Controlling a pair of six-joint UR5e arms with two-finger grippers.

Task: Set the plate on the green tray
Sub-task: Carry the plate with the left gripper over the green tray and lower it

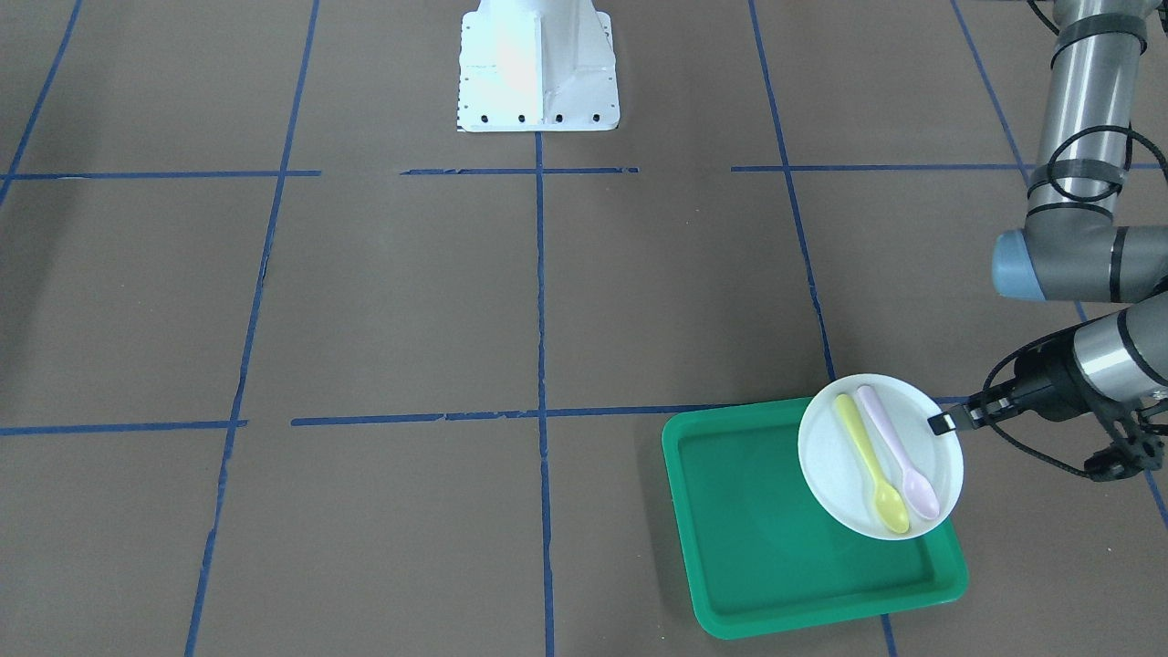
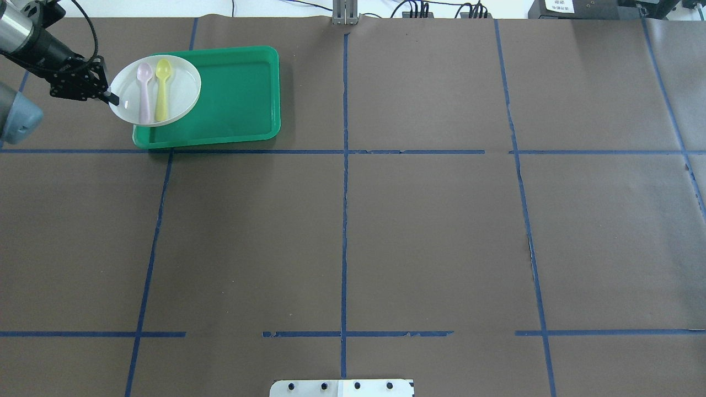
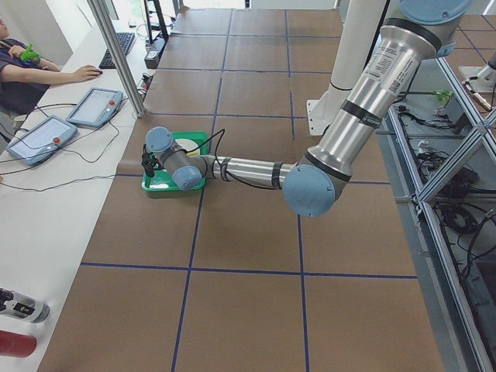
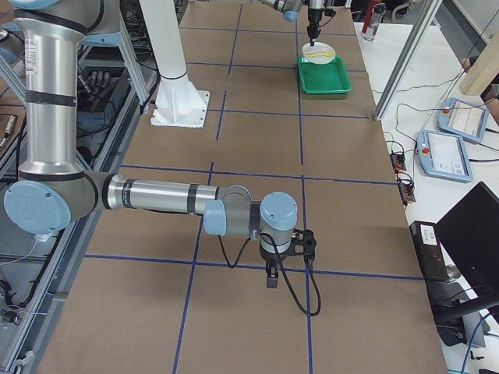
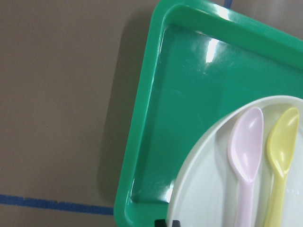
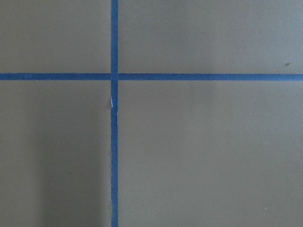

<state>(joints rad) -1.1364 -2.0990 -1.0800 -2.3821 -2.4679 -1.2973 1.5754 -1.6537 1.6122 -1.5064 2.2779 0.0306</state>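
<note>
The white plate [image 1: 826,456] carries a yellow spoon [image 1: 871,465] and a pale purple spoon [image 1: 899,456]. My left gripper [image 1: 944,422] is shut on the plate's rim and holds it over a corner of the green tray [image 1: 757,520], partly overhanging the tray's edge. From overhead the plate [image 2: 182,82] covers the tray's [image 2: 237,88] left part, with the left gripper [image 2: 112,99] at its left rim. The left wrist view shows the plate [image 5: 208,189] above the tray [image 5: 189,71]. My right gripper [image 4: 271,279] hangs over bare table far from the tray; I cannot tell whether it is open or shut.
The table is brown paper with a grid of blue tape lines [image 2: 345,220]. The robot's white base [image 1: 538,64] stands at the table's middle edge. Operator desks with tablets [image 3: 93,108] lie beyond the tray's side of the table.
</note>
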